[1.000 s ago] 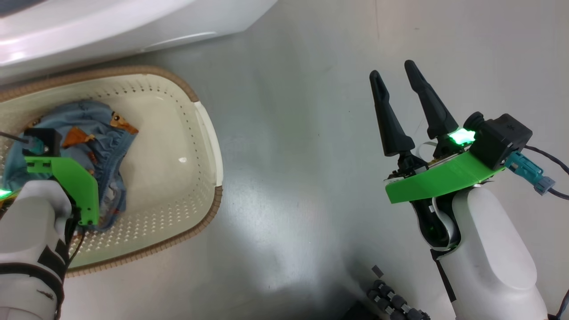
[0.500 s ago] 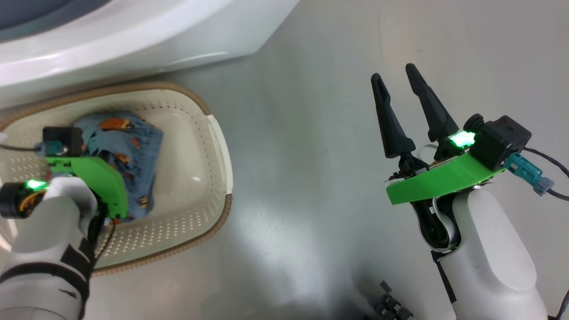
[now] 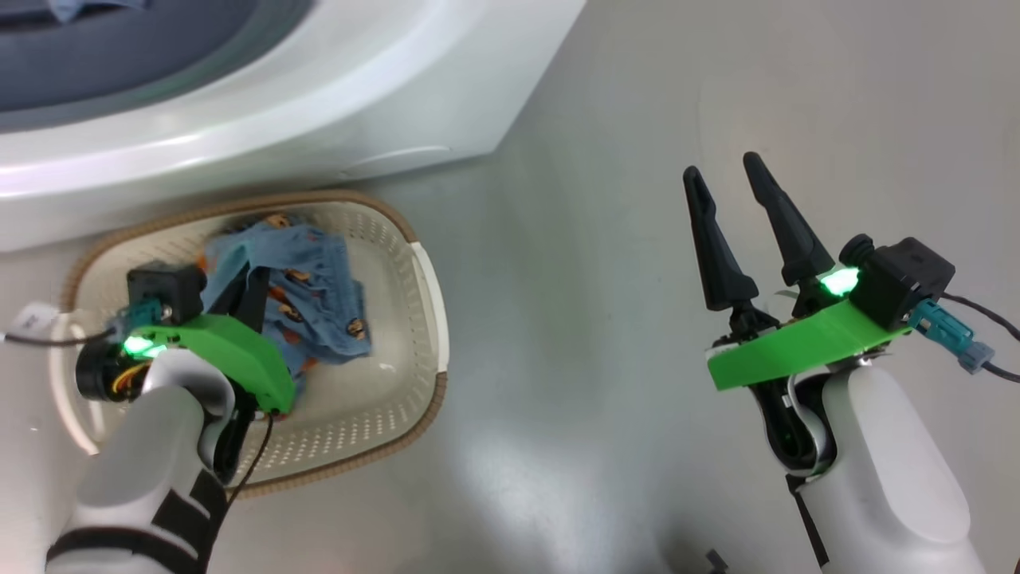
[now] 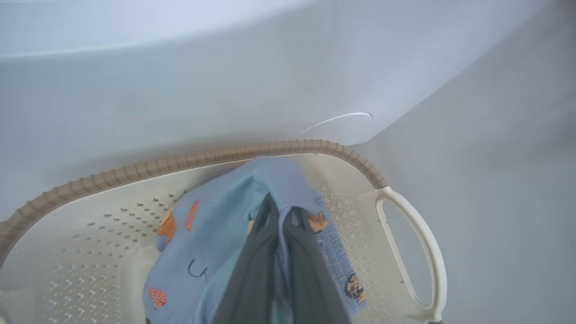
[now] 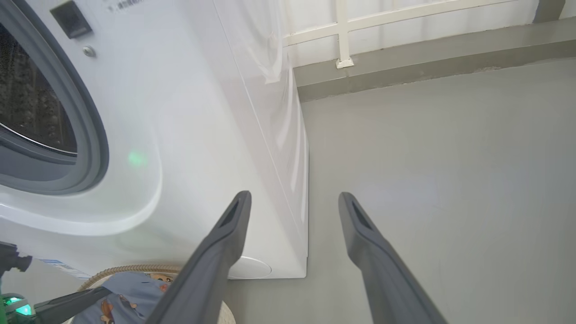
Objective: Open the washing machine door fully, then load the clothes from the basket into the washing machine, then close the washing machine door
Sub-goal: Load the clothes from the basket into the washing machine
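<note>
Left wrist view: left claw (image 4: 281, 211) clamped together on the blue clothes (image 4: 211, 243) above the basket (image 4: 270, 147) | head view: basket on the floor (image 3: 574, 319) at left, just near of the washing machine (image 3: 319, 119) | right claw (image 3: 722, 166) fingers apart, gripping nothing, over the floor at right

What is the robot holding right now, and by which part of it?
Its left hand is shut on the blue clothes, pinching a fold at the top of the bunch, over the basket. Its right hand is open, holding nothing.
</note>
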You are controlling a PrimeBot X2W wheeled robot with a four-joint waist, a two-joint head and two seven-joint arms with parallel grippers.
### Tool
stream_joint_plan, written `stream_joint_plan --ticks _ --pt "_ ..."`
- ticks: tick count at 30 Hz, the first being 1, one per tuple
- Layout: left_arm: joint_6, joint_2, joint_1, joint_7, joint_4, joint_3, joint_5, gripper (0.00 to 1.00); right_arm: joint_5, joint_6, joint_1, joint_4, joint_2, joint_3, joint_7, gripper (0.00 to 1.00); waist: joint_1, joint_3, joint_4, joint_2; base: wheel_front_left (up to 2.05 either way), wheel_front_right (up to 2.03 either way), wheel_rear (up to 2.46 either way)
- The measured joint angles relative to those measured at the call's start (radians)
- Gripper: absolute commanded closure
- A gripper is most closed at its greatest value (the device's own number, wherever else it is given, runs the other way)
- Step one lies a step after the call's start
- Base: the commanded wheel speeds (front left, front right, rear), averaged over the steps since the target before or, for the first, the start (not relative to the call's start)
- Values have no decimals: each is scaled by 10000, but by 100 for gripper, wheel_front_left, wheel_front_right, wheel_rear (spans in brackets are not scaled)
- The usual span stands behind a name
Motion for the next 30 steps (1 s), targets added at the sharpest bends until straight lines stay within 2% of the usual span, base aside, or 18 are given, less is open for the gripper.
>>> stream_joint_plan --ticks 6,10,19,26,30 --pt "0 337 1002 -19 -2174 382 -268 100 -2 0 314 46 -90 -10 0 0 0 -466 250 0 0 0 0" --pt "0 339 1737 -63 -3279 679 -268 100 -2 0 340 117 -222 -19 0 0 1 -758 392 0 0 0 0" --pt "40 324 2947 -71 -5118 1034 -203 100 0 0 589 282 -295 -13 0 0 0 -1433 612 0 0 0 0" --pt "328 219 3731 -73 -6602 1448 -165 100 0 0 828 355 -355 -33 0 0 0 -1987 748 0 0 0 0" --pt "339 134 4113 -73 -7191 1565 -148 100 0 0 950 397 -368 -25 0 0 0 -2312 828 0 0 0 0"
